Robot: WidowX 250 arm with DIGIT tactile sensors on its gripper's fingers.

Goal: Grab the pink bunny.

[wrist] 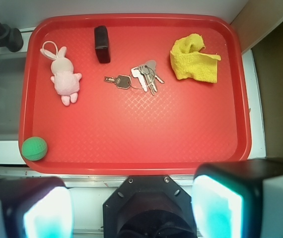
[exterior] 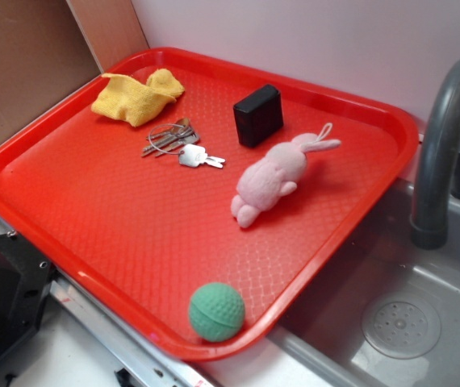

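Beside a grey sink (exterior: pixel 424 314) with a dark curved tap (exterior: pixel 440 145), a red tray (exterior: pixel 93 218) sits on a white counter against a pale wall. Seen from the wrist camera, the gripper (wrist: pixel 131 208) hangs high over the near edge of the tray, its two fingers (wrist: pixel 47 210) spread wide apart with nothing between them.

Closest to that edge, in the tray's corner by the sink, a green dimpled ball (exterior: pixel 216 310) rests against the rim. Farther in, on the sink side, the pink bunny (exterior: pixel 272 177) lies flat on its front, feet toward the ball and long ears pointing to the far rim, a thin loop at its head. It is well apart from the gripper.

Near the middle of the tray lies a bunch of keys (exterior: pixel 177 145) on a ring. Just beyond the bunny's head a black box (exterior: pixel 258 115) stands upright. At the far corner, away from the sink, a crumpled yellow cloth (exterior: pixel 137 97) lies in a heap.
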